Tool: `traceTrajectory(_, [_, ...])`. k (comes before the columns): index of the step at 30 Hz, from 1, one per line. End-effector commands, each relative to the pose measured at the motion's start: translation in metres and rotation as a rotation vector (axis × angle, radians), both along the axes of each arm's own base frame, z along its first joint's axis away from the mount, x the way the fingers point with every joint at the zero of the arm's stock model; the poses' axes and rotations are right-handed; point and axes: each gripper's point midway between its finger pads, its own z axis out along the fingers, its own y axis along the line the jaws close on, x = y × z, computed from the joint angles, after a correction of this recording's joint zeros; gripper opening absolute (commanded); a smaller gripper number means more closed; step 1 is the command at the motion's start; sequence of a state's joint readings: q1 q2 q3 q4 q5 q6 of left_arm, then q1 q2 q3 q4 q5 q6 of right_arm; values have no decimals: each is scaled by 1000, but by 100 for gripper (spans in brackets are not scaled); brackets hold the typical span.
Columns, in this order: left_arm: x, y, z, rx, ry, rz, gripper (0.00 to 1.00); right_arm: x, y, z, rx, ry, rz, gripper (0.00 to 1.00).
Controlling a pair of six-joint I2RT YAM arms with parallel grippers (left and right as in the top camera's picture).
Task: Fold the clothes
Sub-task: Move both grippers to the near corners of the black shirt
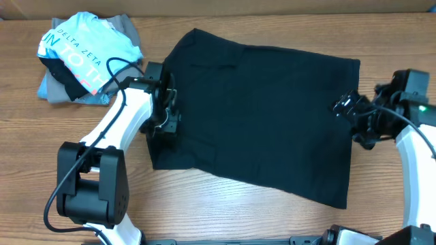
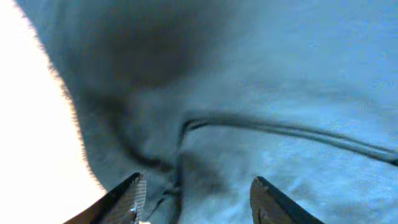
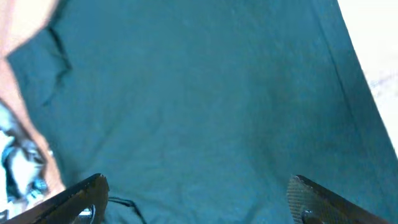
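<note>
Fabric, soft and matt, makes up the black garment (image 1: pixel 255 116), which lies spread nearly flat as a rough, slightly skewed rectangle across the middle of the wood-grain desk (image 1: pixel 225 211), its long sides running from the left half toward the right edge. Its surface is plain and mostly smooth (through both wrist cameras it reads bluish-teal rather than black). The left gripper (image 1: pixel 167 112) sits over the garment's left edge. In the left wrist view its dark, textured fingers (image 2: pixel 127 199) are parted, with a shallow pucker of cloth and a long thin crease lying in front of and between them; the left gripper (image 2: pixel 196 202) is released and not pinching the fabric. The right gripper (image 1: pixel 347 109) hangs at the garment's right edge, toward its far corner. The right wrist view shows the right gripper (image 3: pixel 199 199) with its jaws spread wide above flat cloth and nothing held. At the far left corner of the desk, apart from the black garment, a crumpled light blue shirt (image 1: pixel 85 44) printed "DELTA ZETA" lies heaped on a grey garment (image 1: pixel 126 27).
</note>
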State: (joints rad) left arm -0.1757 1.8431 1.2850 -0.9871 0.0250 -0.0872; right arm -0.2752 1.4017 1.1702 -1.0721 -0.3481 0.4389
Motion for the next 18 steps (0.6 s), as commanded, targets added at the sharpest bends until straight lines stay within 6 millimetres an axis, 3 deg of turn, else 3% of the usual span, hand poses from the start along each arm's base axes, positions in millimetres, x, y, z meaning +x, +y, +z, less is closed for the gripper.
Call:
traceTrajectory(1, [2,26,7,62,-22,160,60,-14,0,-29,11,73,-36,98])
traceTrajectory(4, [0,41,7,28,-3,246,65,-24,-1,-48,30,113,-74,100])
traceTrajectory(11, [-10,61,8,-92,63,376,65,-37,-19,-68,44,146,-152,100])
traceTrajectory(16, [-19,56,9,-126,101,306,62,-49,-33,-88,54,157,-219,100])
traceTrajectory(18, [-27,52,10,-134,132,305,55,-55,-38,-97,60,166,-246,100])
